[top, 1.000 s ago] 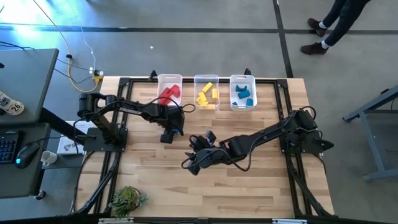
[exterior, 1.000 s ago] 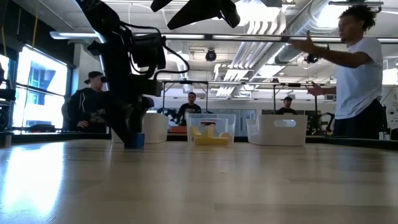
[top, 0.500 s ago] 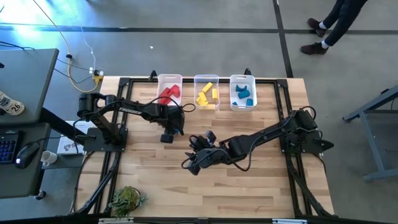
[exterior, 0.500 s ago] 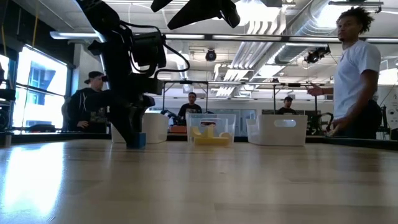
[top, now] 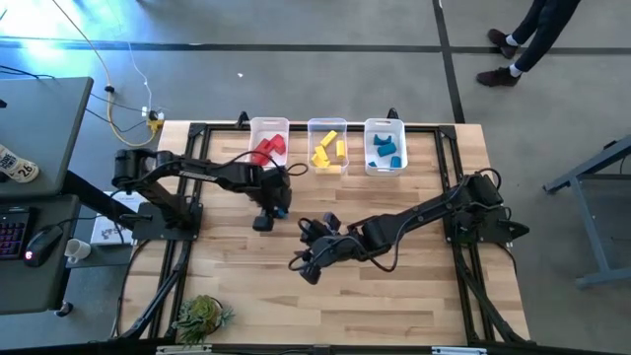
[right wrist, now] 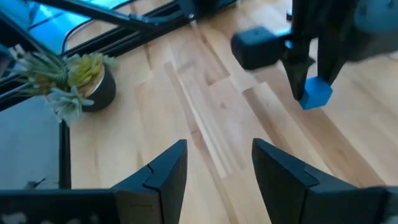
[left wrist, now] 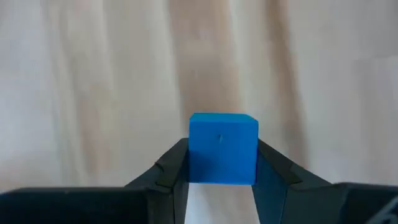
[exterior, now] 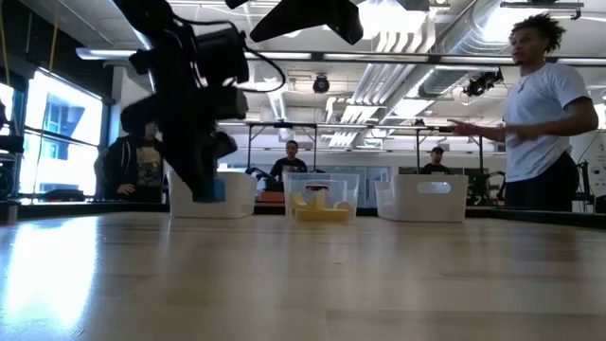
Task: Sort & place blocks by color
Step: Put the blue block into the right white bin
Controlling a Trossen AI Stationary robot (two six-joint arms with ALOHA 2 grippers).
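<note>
A small blue block (left wrist: 222,148) sits between the fingers of my left gripper (left wrist: 222,177), which is shut on it above the table's middle left (top: 276,211). In the low view the block (exterior: 211,190) hangs clear of the tabletop. My right gripper (right wrist: 217,167) stands open and holds nothing, high over the table's middle (top: 306,261), a little nearer than the left one. At the far edge stand three clear bins: one with red blocks (top: 268,146), one with yellow blocks (top: 328,150), one with blue blocks (top: 385,153). My left gripper pinches the blue block by two opposite side faces (left wrist: 194,155), one finger (left wrist: 169,167) on each. The fingers come steeply from above, slanting down. The block is lifted clear of the table and its far end sticks out past the fingertips (right wrist: 316,93).
A small potted plant (top: 201,318) stands at the near left corner, also seen in the right wrist view (right wrist: 81,78). A black frame (top: 197,128) runs around the wooden table. People stand and sit in the room behind the bins (exterior: 544,104).
My left gripper has risen and tipped slightly, taking the blue block with it; the block stood on the table a second ago and now hangs clear above it. My right gripper has shifted slightly toward the near side.
</note>
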